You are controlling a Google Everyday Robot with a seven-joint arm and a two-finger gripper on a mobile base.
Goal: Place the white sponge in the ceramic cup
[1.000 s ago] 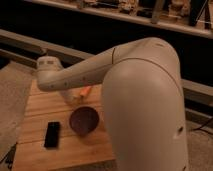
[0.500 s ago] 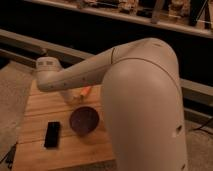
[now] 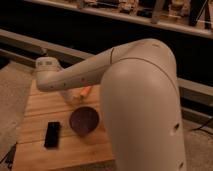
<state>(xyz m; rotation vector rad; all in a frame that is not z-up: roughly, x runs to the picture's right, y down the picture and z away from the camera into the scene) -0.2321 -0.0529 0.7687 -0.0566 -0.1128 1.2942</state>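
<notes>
My arm [image 3: 90, 75] reaches from the right across the back of the wooden table [image 3: 45, 155]. Its end [image 3: 47, 72] is over the table's far left. The gripper hangs below that end, over the back middle of the table, and the arm covers most of it. A pale whitish shape [image 3: 71, 96] peeks out just under the arm; it may be the ceramic cup, but I cannot tell. A small orange thing [image 3: 85, 91] lies right beside it. The white sponge is hidden.
A wide dark maroon bowl [image 3: 83, 120] stands at the table's middle right. A flat black phone [image 3: 52, 134] lies to its left. A grey ledge [image 3: 20, 42] runs behind the table. My large upper arm [image 3: 145, 115] blocks the right side.
</notes>
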